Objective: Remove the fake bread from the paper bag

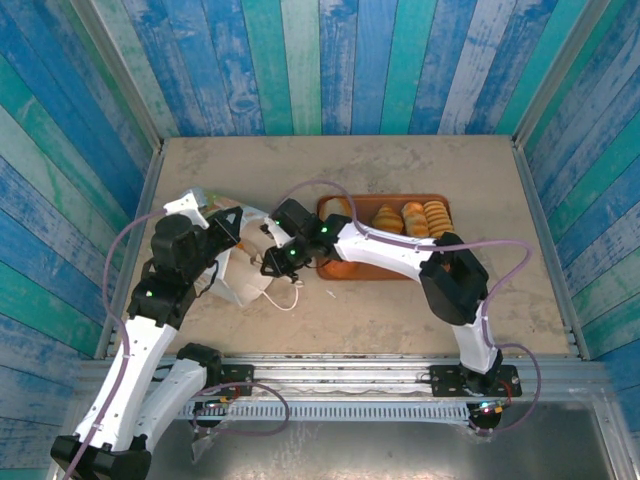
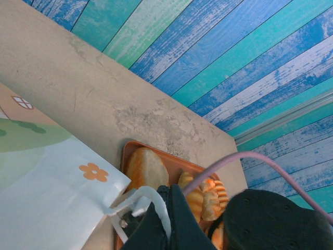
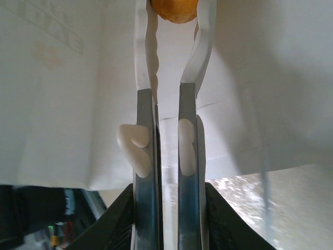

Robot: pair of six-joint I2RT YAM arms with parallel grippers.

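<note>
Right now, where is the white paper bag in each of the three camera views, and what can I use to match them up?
Top external: the paper bag lies left of centre, beside the brown tray.
Left wrist: lower left, printed side up, with an orange flower.
Right wrist: its white walls span the upper picture.
Shared landmark: the mottled beige table.

Two arms converge left of centre

The left arm rises from its near base, jaws shut; the right arm stretches leftward, jaws narrow with a slim gap between.
</note>
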